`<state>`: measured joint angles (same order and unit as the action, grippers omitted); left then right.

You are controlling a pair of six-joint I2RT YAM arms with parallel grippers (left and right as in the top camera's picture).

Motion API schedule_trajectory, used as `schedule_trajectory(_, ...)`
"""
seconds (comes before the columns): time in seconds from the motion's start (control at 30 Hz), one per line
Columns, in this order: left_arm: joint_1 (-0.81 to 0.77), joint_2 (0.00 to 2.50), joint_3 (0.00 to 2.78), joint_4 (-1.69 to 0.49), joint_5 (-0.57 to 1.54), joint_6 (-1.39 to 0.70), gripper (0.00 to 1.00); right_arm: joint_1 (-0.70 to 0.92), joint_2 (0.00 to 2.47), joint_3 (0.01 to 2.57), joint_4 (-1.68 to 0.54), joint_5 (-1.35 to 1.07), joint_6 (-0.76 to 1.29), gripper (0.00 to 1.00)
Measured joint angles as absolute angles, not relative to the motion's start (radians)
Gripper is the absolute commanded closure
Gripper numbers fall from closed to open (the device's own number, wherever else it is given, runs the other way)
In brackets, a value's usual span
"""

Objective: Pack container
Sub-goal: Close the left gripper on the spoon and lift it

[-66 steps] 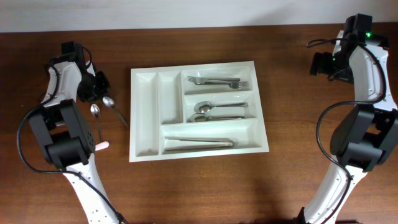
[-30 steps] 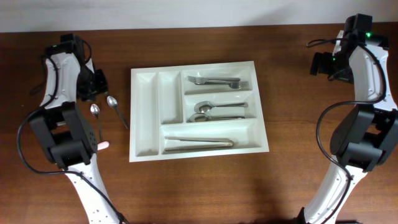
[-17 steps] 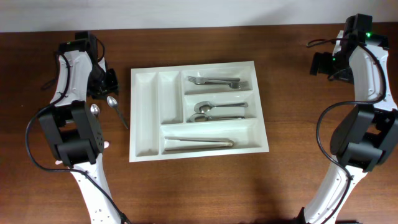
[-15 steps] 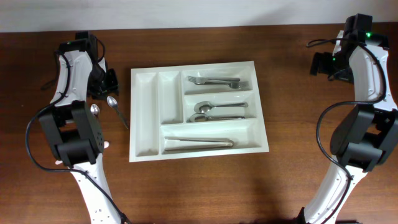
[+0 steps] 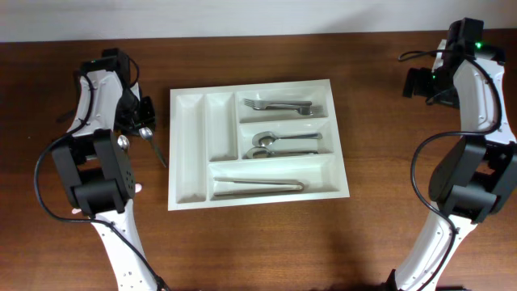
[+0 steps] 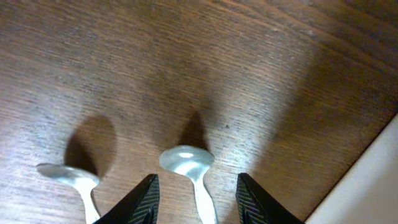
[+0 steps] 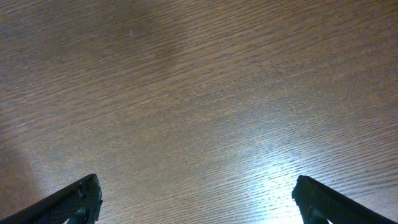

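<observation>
Wooden table (image 5: pixel 266 242) holds one five-compartment container (image 5: pixel 188 145) at centre, with two loose spoons (image 6: pixel 186 160) lying to its left. Wrist view alone shows left gripper (image 6: pixel 199 190) spread astride one spoon; right gripper (image 7: pixel 199 205) is parted too, seemingly over plain wood.

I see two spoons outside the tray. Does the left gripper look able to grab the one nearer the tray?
Probably yes: the left gripper is open, its fingers either side of the handle of that spoon; the other spoon lies apart.
</observation>
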<state>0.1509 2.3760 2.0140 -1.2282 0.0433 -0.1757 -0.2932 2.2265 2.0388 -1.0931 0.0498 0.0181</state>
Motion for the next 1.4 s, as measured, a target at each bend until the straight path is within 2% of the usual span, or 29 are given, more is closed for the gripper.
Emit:
schedule_trajectory(1.0, 0.14, 2.326, 1.842, -1.066, 0.009, -0.176, 0.6, -0.293, 2.226, 2.039, -1.093, 0.05, 0.018, 0.01)
schedule_trajectory(1.1, 0.14, 2.326, 1.841, -1.061, -0.002, -0.176, 0.73, -0.293, 2.226, 2.039, -1.093, 0.05, 0.018, 0.01)
schedule_trajectory(1.2, 0.14, 2.326, 1.841, -1.057, -0.008, -0.173, 0.78, -0.293, 2.226, 2.039, -1.093, 0.05, 0.017, 0.0)
schedule_trajectory(1.27, 0.14, 2.326, 1.841, -1.057, -0.009, -0.172, 0.86, -0.293, 2.226, 2.039, -1.093, 0.05, 0.018, 0.01)
schedule_trajectory(1.4, 0.14, 2.326, 1.841, -1.057, -0.009, -0.173, 0.88, -0.293, 2.226, 2.039, -1.093, 0.05, 0.018, 0.01)
